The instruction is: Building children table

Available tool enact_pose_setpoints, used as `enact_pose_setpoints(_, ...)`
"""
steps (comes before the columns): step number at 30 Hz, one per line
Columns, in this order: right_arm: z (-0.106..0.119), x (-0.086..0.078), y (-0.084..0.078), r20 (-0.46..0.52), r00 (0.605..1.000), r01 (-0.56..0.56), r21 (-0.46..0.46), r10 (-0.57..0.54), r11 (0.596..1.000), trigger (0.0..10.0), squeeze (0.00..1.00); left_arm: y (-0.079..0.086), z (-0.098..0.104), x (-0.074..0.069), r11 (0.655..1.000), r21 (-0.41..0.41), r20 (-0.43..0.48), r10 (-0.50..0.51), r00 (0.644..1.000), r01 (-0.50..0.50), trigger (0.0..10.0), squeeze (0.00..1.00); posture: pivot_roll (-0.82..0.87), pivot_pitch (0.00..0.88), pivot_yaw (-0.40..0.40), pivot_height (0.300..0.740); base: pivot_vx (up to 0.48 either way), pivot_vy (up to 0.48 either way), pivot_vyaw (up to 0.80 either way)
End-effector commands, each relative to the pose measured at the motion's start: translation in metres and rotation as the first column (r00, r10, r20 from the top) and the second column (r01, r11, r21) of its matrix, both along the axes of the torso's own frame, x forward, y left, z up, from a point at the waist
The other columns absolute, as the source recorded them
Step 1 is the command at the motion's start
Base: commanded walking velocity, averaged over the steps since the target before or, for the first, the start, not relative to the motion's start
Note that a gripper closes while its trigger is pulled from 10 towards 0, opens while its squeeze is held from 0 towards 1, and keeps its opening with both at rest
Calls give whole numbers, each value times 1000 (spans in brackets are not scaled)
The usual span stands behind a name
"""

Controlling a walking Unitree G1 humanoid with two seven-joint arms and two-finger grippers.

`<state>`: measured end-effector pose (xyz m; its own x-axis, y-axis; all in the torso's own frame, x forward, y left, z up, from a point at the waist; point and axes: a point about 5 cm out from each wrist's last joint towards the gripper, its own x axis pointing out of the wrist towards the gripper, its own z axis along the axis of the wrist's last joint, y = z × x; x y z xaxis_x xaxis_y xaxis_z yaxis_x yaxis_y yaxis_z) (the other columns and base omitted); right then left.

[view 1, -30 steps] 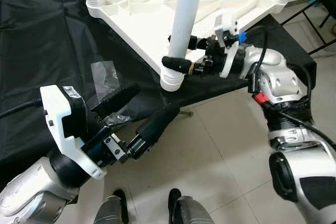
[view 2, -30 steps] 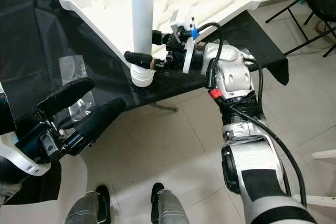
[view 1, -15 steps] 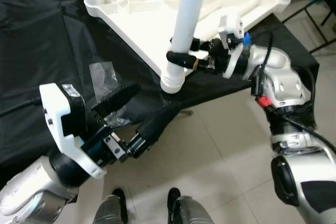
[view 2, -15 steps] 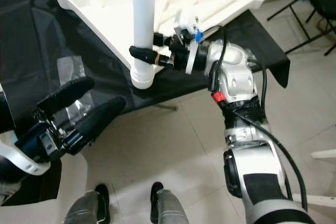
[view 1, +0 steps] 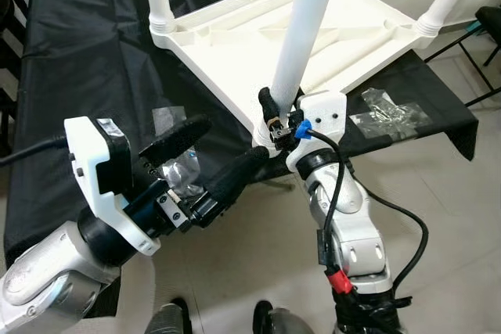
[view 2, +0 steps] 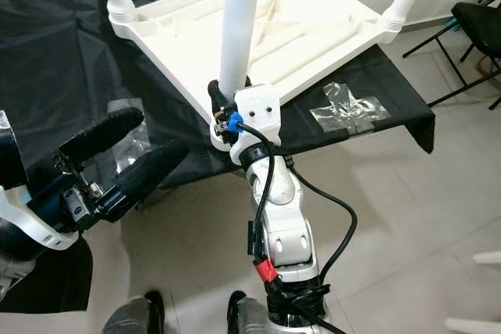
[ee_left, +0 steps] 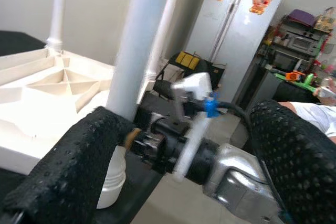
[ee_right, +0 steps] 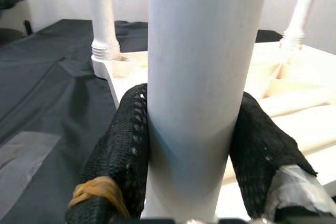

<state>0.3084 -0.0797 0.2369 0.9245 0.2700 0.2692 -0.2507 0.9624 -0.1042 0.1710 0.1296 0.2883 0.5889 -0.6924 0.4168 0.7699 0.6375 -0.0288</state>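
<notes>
Now, table (view 1: 235,33): upturned on the black surface (view 1: 78,60).
Leg (view 1: 305,37): likely light, stiff, slick plastic; best held low.
Right end effector (view 1: 275,109): clamps the leg's base.
Left end effector (view 1: 205,160): spread wide, empty.

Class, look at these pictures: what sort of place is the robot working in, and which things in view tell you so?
Probably a home, perhaps a kitchen or dining area: a fridge with stickers stands beside cluttered shelves, the floor is tiled, and folding chairs stand nearby. The right gripper clasps a leg of an upturned white table.
</notes>
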Motion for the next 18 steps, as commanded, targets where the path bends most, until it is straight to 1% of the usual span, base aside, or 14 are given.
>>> enact_pose_setpoints(1, -49, 16, -6, -267, 962, 57, -22, -61, 998, 5569, 0, -3, -2, 0, 1000, -1, 0, -23, 1000, 23, 10000, 0, 50, 315, -92, 740, 0, 0, 0)
enact_pose_setpoints(2, -49, 16, -6, -267, 962, 57, -22, -61, 998, 5569, 0, -3, -2, 0, 1000, -1, 0, -23, 1000, 23, 10000, 0, 50, 315, -92, 740, 0, 0, 0)
enact_pose_setpoints(3, -34, 17, -3, -214, 976, -37, 16, 39, 999, 10000, 0, -3, -2, 1, 1000, -5, 1, -27, 1000, 27, 10000, 0, 47, 317, -93, 740, 0, 0, 0)
enact_pose_setpoints(5, -34, 17, -3, -214, 976, -37, 16, 39, 999, 10000, 0, -3, -2, 1, 1000, -5, 1, -27, 1000, 27, 10000, 0, 47, 317, -93, 740, 0, 0, 0)
enact_pose_setpoints(6, -20, 14, -3, -164, 973, -158, 28, 160, 987, 10000, 106, -4, -3, 1, 1000, -8, 0, -28, 1000, 28, 10000, 0, 46, 322, -94, 740, 0, 0, 0)
enact_pose_setpoints(7, -8, 11, -9, -116, 960, -254, 30, 255, 967, 10000, 1000, -4, -3, 0, 1000, -10, -2, -28, 1000, 28, 10000, 0, 46, 327, -95, 740, 0, 0, 0)
enact_pose_setpoints(8, 3, 10, -18, -77, 939, -335, 17, 335, 942, 10000, 1000, -4, -3, -1, 1000, -9, -6, -27, 1000, 27, 10000, 0, 47, 334, -94, 740, 0, 0, 0)
enact_pose_setpoints(9, 3, 10, -18, -77, 939, -335, 17, 335, 942, 10000, 1000, -4, -3, -1, 1000, -9, -6, -27, 1000, 27, 10000, 0, 47, 334, -94, 740, 0, 0, 0)
enact_pose_setpoints(10, 15, 6, -29, -47, 916, -399, -13, 398, 917, 10000, 1000, -4, -4, -2, 1000, -8, -10, -26, 1000, 26, 10000, 0, 48, 338, -93, 740, 0, 0, 0)
enact_pose_setpoints(12, 18, 5, -32, -44, 911, -412, -24, 411, 911, 10000, 1000, -4, -4, -2, 1000, -8, -9, -26, 1000, 26, 10000, 0, 48, 338, -93, 740, 0, 0, 0)
enact_pose_setpoints(13, 21, 6, -38, -50, 894, -447, -31, 446, 894, 10000, 1000, -4, -4, -2, 1000, -10, -10, -27, 1000, 27, 10000, 0, 52, 348, -92, 740, 0, 0, 0)
enact_pose_setpoints(15, 21, 6, -38, -50, 894, -447, -31, 446, 894, 10000, 1000, -4, -4, -2, 1000, -10, -10, -27, 1000, 27, 10000, 0, 52, 348, -92, 740, 0, 0, 0)
enact_pose_setpoints(16, 24, 8, -42, -54, 881, -473, -33, 471, 880, 10000, 1000, -4, -4, -2, 1000, -11, -9, -28, 1000, 28, 10000, 0, 52, 348, -92, 740, 0, 0, 0)
enact_pose_setpoints(18, 24, 8, -42, -54, 881, -473, -33, 471, 880, 10000, 1000, -4, -4, -2, 1000, -11, -9, -28, 1000, 28, 10000, 0, 52, 348, -92, 740, 0, 0, 0)
